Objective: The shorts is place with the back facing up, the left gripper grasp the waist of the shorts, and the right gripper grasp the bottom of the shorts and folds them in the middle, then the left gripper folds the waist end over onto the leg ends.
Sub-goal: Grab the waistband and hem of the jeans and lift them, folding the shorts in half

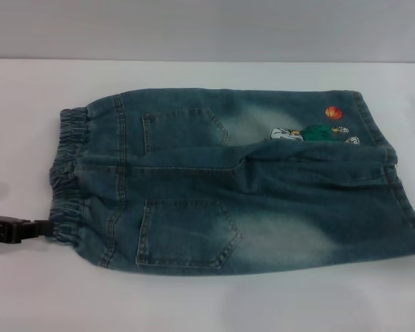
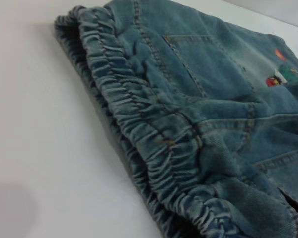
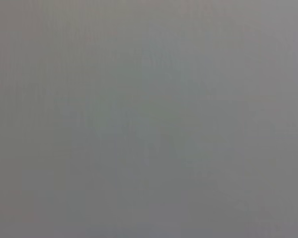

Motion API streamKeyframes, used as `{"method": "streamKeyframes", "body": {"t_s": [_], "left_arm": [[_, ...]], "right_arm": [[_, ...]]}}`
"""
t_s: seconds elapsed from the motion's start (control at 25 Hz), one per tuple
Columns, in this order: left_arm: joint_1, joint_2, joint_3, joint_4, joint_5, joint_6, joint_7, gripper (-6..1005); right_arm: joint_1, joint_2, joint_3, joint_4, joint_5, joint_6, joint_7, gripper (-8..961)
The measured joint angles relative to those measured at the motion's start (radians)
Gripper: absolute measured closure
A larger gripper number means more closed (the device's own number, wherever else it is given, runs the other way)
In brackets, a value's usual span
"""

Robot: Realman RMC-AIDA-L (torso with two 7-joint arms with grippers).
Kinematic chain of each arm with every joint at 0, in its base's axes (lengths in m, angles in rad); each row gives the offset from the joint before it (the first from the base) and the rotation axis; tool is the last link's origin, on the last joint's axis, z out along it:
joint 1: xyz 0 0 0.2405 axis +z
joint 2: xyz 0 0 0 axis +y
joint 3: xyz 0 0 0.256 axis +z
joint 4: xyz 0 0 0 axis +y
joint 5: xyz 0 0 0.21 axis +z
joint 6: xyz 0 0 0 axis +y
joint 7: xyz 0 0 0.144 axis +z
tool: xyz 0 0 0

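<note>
White table point(image 1: 194, 304) fills the head view, and the shorts point(image 1: 249, 187) lie flat across the centre of the frame, back pockets up. At the left edge of the frame, the left gripper point(image 1: 41, 229) touches the lower corner of the waist point(image 1: 68, 176); I cannot tell if it is closed on it. On the right side are the leg ends point(image 1: 391, 166). No right gripper is visible.

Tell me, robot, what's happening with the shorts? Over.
Left gripper at the near waist corner. Right gripper out of sight. Shorts lying on the table, pockets up. Nothing in the way.
</note>
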Motion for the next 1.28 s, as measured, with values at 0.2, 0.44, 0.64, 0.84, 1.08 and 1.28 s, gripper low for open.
{"method": "streamKeyframes", "body": {"t_s": [0.2, 0.44, 0.64, 0.84, 1.08, 1.28], "left_arm": [[0.004, -0.001, -0.008, 0.023, 0.0, -0.017, -0.033, 959], [0.009, -0.011, -0.039, 0.039, 0.001, -0.03, -0.028, 959], [0.007, -0.012, -0.04, 0.049, 0.001, -0.03, -0.025, 959], [0.01, -0.022, -0.04, 0.069, 0.0, -0.031, -0.018, 959], [0.011, -0.029, -0.045, 0.07, -0.006, -0.038, -0.005, 960], [0.011, -0.035, -0.059, 0.071, -0.008, -0.04, 0.003, 960]], "right_arm": [[-0.003, -0.002, 0.002, 0.0, 0.0, 0.0, 0.0, 309], [-0.006, -0.002, 0.003, 0.0, 0.0, 0.001, 0.002, 309], [-0.004, -0.019, -0.007, -0.005, -0.029, 0.003, 0.141, 308], [-0.008, -0.09, -0.003, -0.093, -0.263, -0.035, 0.397, 309], [0.04, -0.23, 0.018, -0.232, -0.759, -0.254, 0.661, 311], [0.127, -0.303, 0.261, -0.272, -1.334, -0.479, 0.888, 312]]}}
